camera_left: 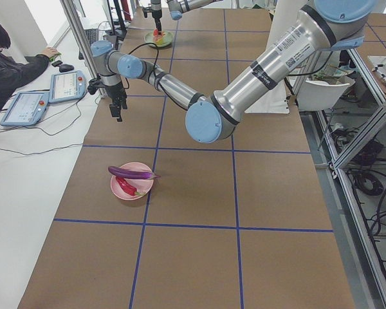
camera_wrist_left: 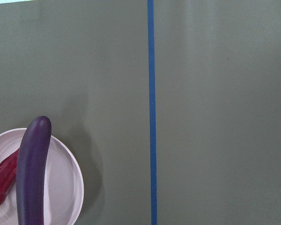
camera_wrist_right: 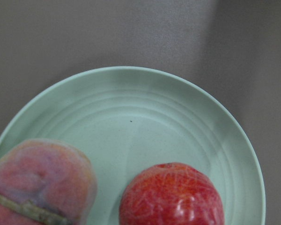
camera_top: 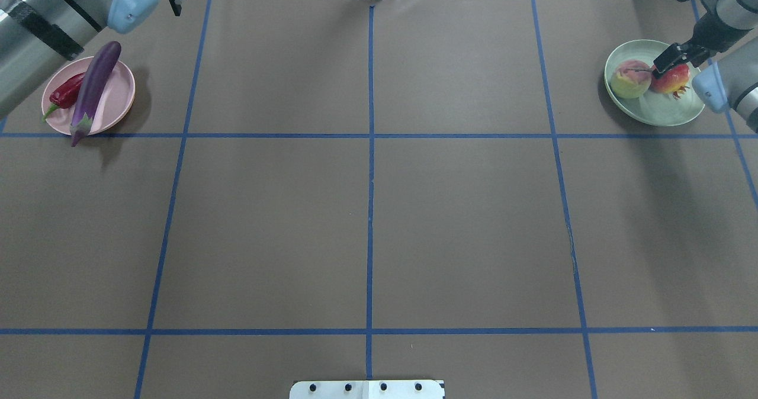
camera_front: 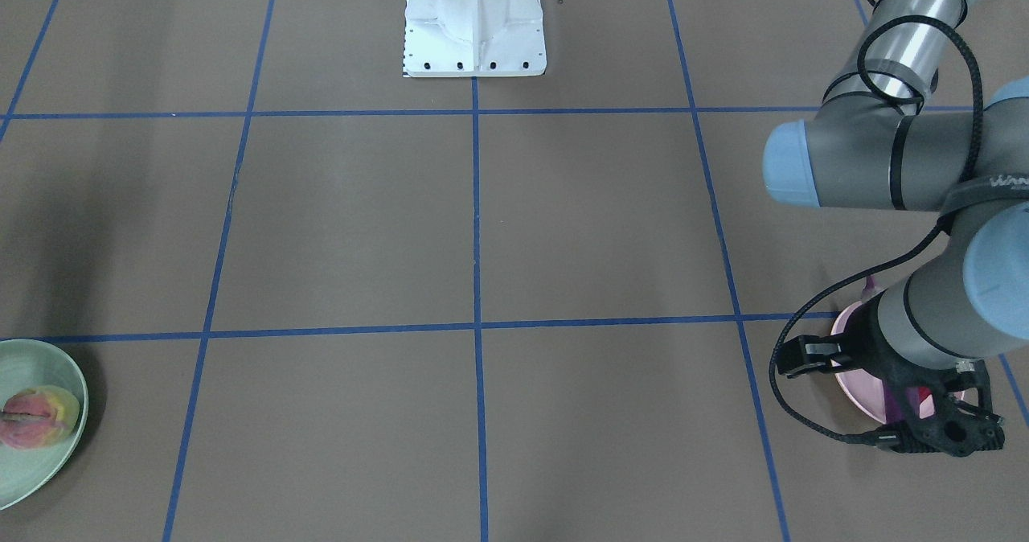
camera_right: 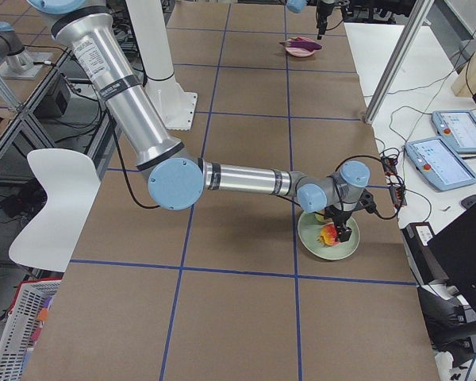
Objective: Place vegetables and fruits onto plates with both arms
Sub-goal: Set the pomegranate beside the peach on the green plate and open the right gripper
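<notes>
No text could be read with certainty. At the right edge of the front-facing view, a black strap (camera_front: 993,186) on the left arm (camera_front: 868,164) carried white script lettering, cut off and illegible. In the exterior left view, a white label (camera_left: 273,61) on that arm's tube showed a square code pattern and print too small to read.

Pink plate (camera_front: 854,381) behind left arm (camera_front: 924,325) (front view), mint plate (camera_front: 36,470) cropped
</notes>
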